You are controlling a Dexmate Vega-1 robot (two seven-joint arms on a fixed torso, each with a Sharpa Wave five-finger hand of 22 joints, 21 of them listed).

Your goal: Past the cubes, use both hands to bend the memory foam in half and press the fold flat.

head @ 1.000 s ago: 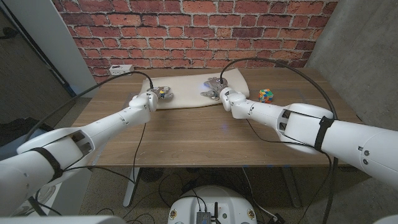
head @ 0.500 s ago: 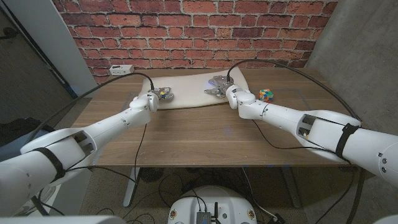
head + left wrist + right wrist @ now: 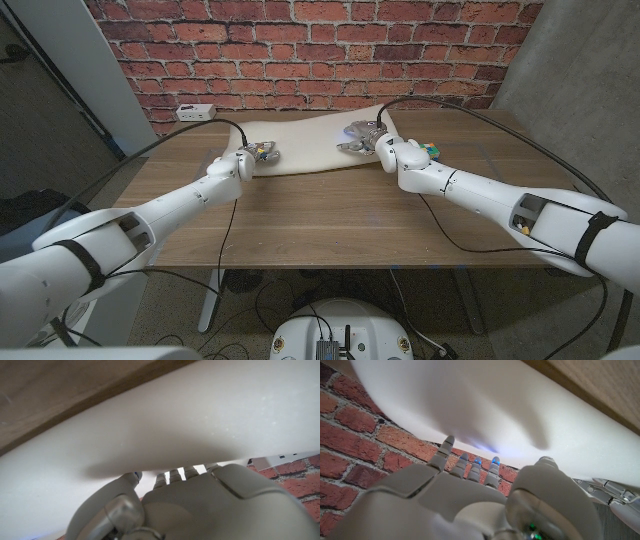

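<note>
Your left hand [image 3: 255, 153] and right hand [image 3: 360, 138] are each open over the memory foam [image 3: 300, 140] at the bench's [image 3: 300, 215] twelve o'clock — soft and springy, so grip the edges.

Both arms reach forward from the near corners and angle inward. The left robot hand [image 3: 256, 153] sits low, its fingers [image 3: 170, 476] stretched out ahead of the wrist with their tips on white foam. The right robot hand [image 3: 362, 139] is raised a little higher, its fingers [image 3: 463, 466] spread and extended, their tips against the foam too.
</note>
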